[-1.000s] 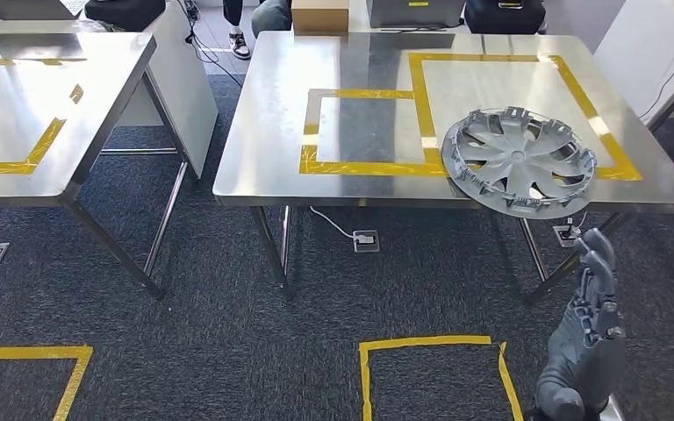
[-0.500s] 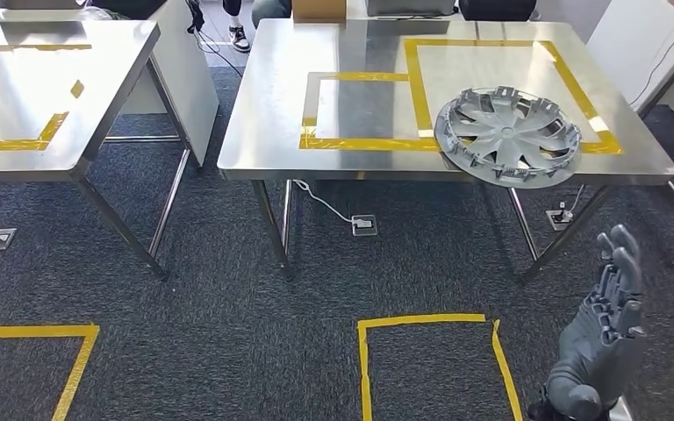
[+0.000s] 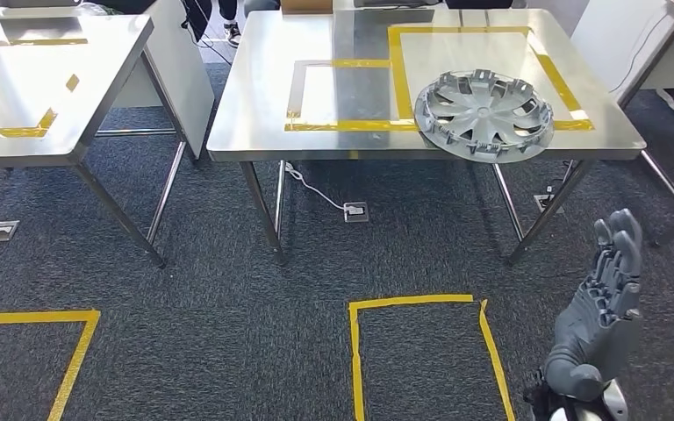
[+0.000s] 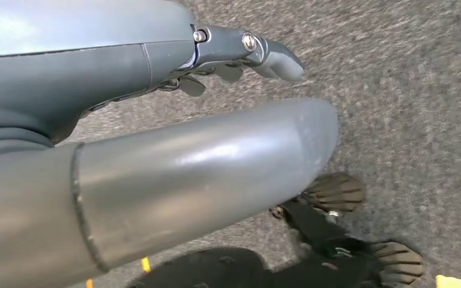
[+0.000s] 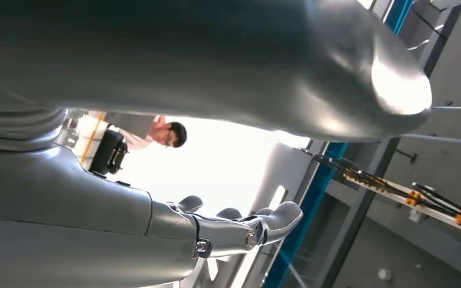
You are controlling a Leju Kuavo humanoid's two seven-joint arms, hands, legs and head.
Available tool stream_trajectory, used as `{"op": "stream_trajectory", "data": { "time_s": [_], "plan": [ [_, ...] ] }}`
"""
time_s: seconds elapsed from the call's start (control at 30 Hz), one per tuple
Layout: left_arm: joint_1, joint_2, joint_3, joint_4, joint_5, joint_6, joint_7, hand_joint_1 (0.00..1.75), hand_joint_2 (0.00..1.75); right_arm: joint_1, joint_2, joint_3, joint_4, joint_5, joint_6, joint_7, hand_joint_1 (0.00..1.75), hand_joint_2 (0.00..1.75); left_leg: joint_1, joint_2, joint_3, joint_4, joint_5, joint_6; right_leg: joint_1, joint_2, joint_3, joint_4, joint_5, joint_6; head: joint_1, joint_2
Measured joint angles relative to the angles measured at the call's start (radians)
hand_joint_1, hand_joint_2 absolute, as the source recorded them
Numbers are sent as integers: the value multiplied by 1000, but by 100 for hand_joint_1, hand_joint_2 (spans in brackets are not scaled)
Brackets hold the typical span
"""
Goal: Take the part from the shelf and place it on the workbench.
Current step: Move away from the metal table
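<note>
One grey wheel cover lies on one of two steel workbenches; right hand spread, empty.

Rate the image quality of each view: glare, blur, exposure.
Head view: sharp and evenly lit, with bright glare patches on the steel workbench beside the wheel cover. Left wrist view: the carpet is motion-blurred behind the left hand. Right wrist view: the background is blown out white behind the right hand.
</note>
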Motion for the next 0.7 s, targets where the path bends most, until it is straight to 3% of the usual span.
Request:
{"op": "stream_trajectory", "data": {
  "time_s": [0.07, 0.13, 0.2, 0.27, 0.3, 0.33, 0.37, 0.4, 0.43, 0.5, 0.53, 0.57, 0.63, 0.7],
  "plan": [
    [-2, -1, 0, 0, -1, 0, -4, 0, 0, 4, -1, 1, 0, 10, -3, 0, 0, 0, -5, 0, 6, -29, 4, 3, -4, -3, -1, -6, 15, 12, -2, 0],
    [-1, -2, 0, 0, -1, 0, -9, 0, 0, 16, -1, 2, -1, 21, -4, 0, 0, 0, -1, 3, -8, -40, 27, 13, -5, -1, -10, 4, 1, 22, -6, 0],
    [0, -3, 0, 0, -2, -1, -11, 0, 0, 27, -1, 4, -1, 29, -9, 0, 0, 0, 4, 7, -32, -46, 52, 22, -7, 3, -35, 75, -83, 31, -1, 0],
    [1, -5, 0, 0, -2, -2, -11, 0, 0, 32, -1, 6, -1, 33, -19, 0, 0, 0, 5, 9, -62, -43, 75, 25, -11, 4, -64, 195, -171, 40, 6, 0],
    [1, -6, -1, 0, -4, -2, -10, 0, 0, 33, -1, 7, -1, 34, -23, 0, 0, 0, 6, 10, -78, -39, 86, 23, -13, 4, -68, 241, -183, 45, 9, 0],
    [1, -8, -1, 1, -6, -2, -10, 0, 0, 33, -1, 7, -1, 34, -27, 0, 0, 0, 8, 11, -96, -33, 96, 20, -15, 4, -60, 261, -170, 50, 11, 0],
    [2, -9, -1, 1, -8, -2, -9, 0, 0, 33, -1, 7, -1, 35, -32, 0, 0, 0, 12, 12, -115, -25, 104, 16, -18, 4, -35, 247, -140, 55, 13, 0],
    [2, -11, -2, 1, -10, -2, -9, 0, 0, 33, -1, 8, -1, 38, -38, 0, 0, 0, 16, 12, -134, -14, 112, 10, -22, 4, 7, 202, -110, 60, 15, 0],
    [2, -11, -3, 1, -11, 0, -10, 0, 0, 33, -1, 8, -1, 44, -44, 0, 0, 0, 19, 11, -153, -1, 117, 4, -23, 4, 57, 137, -102, 65, 19, 0],
    [2, -11, -6, 0, -14, 4, -16, 0, 0, 36, 1, 6, -1, 67, -53, 0, 0, 0, 19, 10, -176, 21, 123, -9, -22, 6, 124, 33, -122, 54, 28, 0],
    [2, -11, -8, 0, -15, 7, -19, 0, 0, 39, 5, 6, -1, 83, -54, 0, 0, 0, 18, 9, -180, 25, 126, -16, -19, 7, 134, 12, -138, 42, 30, 0],
    [3, -11, -10, 0, -16, 9, -22, 0, 0, 42, 10, 5, -2, 99, -54, 0, 0, 0, 18, 9, -180, 26, 131, -22, -17, 8, 130, 9, -138, 27, 30, 0],
    [4, -11, -12, 0, -16, 12, -25, 0, 0, 44, 27, 5, -2, 126, -44, 0, 0, 0, 22, 7, -187, 32, 125, -36, -17, 6, 117, 9, -126, 8, 28, 0],
    [6, -12, -14, 0, -16, 12, -25, 0, 0, 42, 44, 5, -3, 139, -35, 0, 0, 0, 25, 5, -210, 92, 61, -46, -19, 5, 99, 8, -108, -6, 24, 0]
  ]
}}
